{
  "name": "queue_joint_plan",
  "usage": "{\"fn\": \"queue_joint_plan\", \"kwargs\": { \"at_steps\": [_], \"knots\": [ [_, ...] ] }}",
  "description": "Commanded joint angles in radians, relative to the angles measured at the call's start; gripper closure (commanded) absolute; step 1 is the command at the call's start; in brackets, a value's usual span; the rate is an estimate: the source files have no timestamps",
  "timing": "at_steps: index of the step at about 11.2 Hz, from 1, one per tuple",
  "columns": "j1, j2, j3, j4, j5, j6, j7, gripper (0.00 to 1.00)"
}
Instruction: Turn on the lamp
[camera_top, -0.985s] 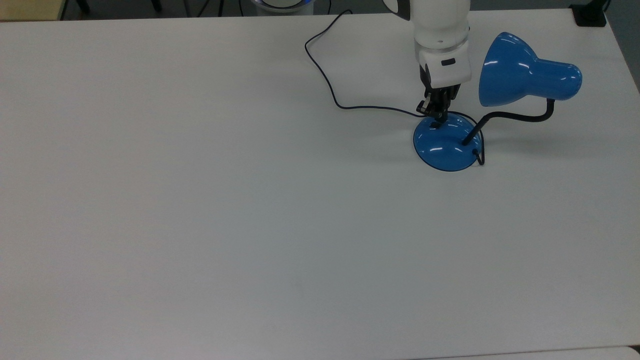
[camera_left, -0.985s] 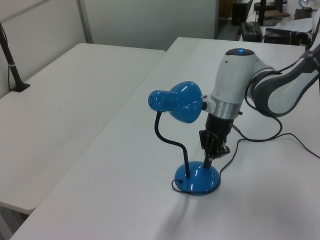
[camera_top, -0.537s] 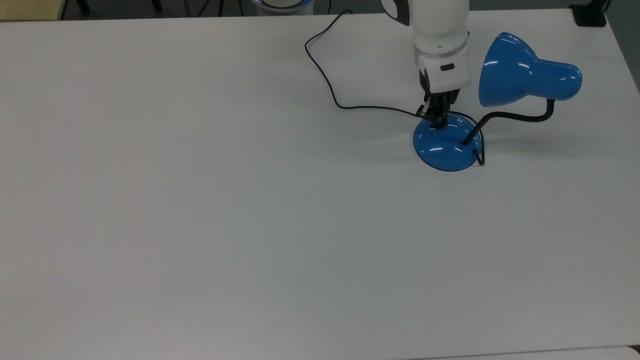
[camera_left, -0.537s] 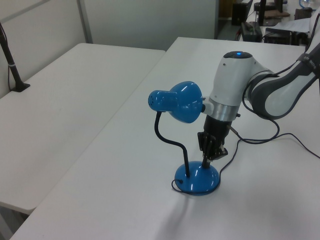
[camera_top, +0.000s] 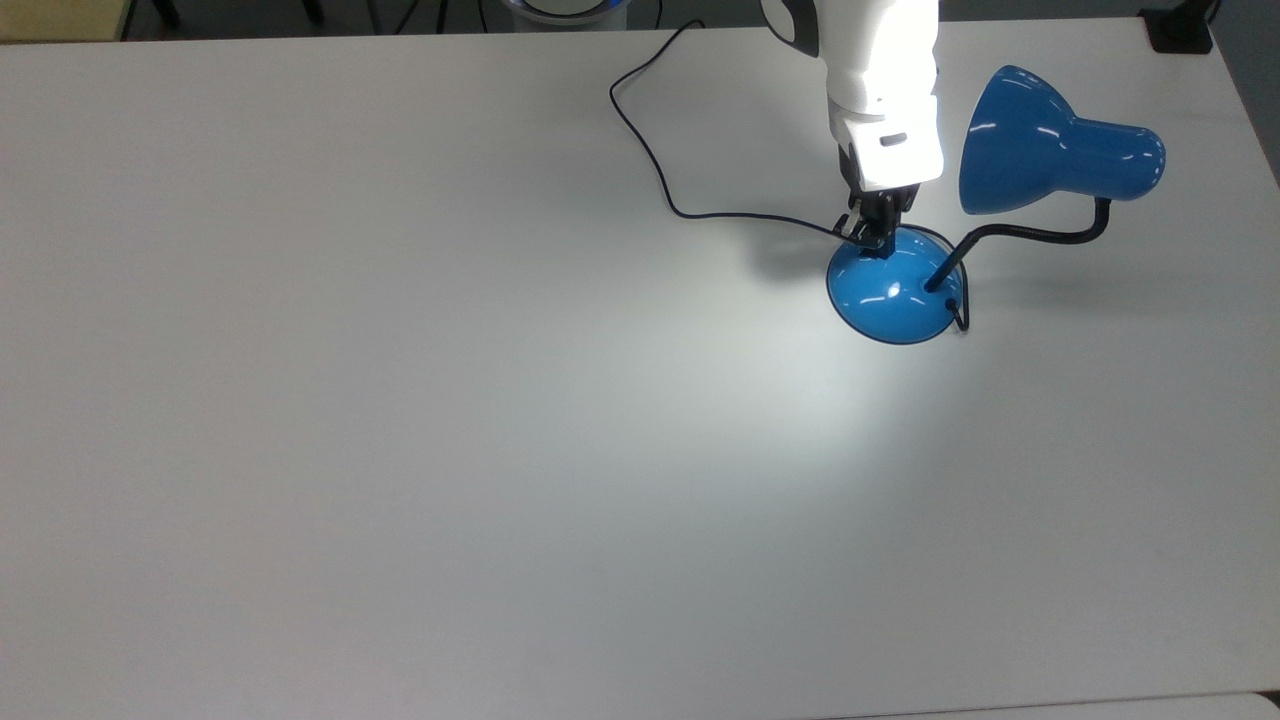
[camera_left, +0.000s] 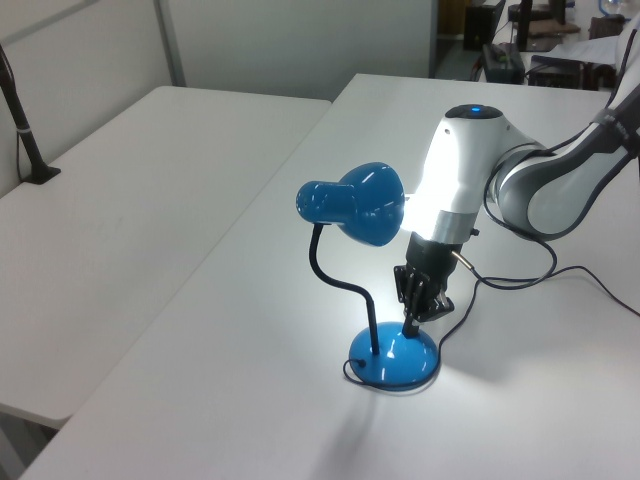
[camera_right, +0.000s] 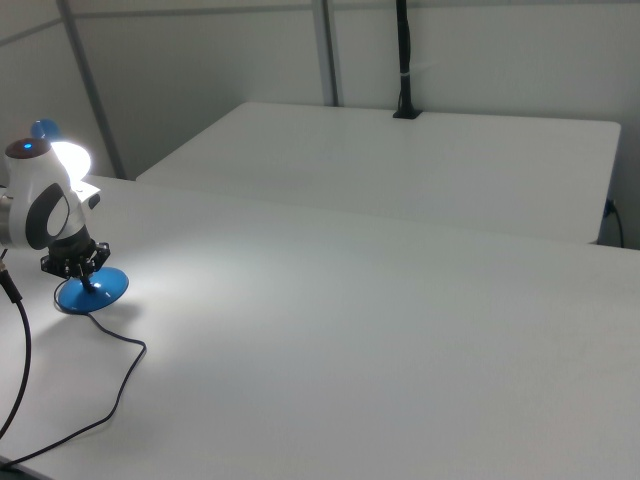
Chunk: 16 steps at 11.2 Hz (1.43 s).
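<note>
The lamp stands at the top view's upper right, lit. Its blue shade (camera_top: 1010, 140) hangs on a black gooseneck (camera_top: 1030, 235) over the round blue base (camera_top: 895, 295), and a bright pool of light lies on the white table (camera_top: 400, 450). My gripper (camera_top: 872, 245) points down at a slant with its fingers together, their tips resting on the far rim of the base where the switch sits; the switch itself is hidden under them. In the left view the gripper (camera_left: 410, 328) touches the base (camera_left: 395, 360) beside the shade (camera_left: 360, 205). The right view shows the gripper (camera_right: 88, 283) on the base (camera_right: 95, 292).
The lamp's thin black cord (camera_top: 650, 150) loops across the table toward its far edge. A black clamp (camera_top: 1180, 30) sits at the top view's upper right corner. A second white table (camera_left: 120, 220) with a black post (camera_left: 20, 120) stands alongside.
The lamp has come on: the shade now glows and light falls on the table and arm. My gripper has pressed slightly lower on the base.
</note>
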Motion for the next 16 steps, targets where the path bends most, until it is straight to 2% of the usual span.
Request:
{"fn": "queue_joint_plan", "kwargs": {
  "at_steps": [1,3,7,9,11,13,14,16],
  "knots": [
    [-0.008,0.055,0.008,0.008,0.019,0.025,-0.041,1.0],
    [-0.022,-0.01,0.008,0.002,0.025,-0.022,-0.024,1.0],
    [-0.105,-0.161,0.005,0.022,0.025,-0.371,0.08,1.0],
    [-0.168,-0.169,-0.001,0.056,0.004,-0.537,0.135,1.0],
    [-0.243,-0.213,-0.002,0.065,-0.12,-0.642,0.256,1.0],
    [-0.29,-0.219,-0.024,0.179,-0.195,-0.814,0.443,1.0],
    [-0.318,-0.216,-0.027,0.244,-0.214,-0.887,0.488,1.0],
    [-0.359,-0.219,-0.03,0.299,-0.217,-0.901,0.506,1.0]
  ]
}}
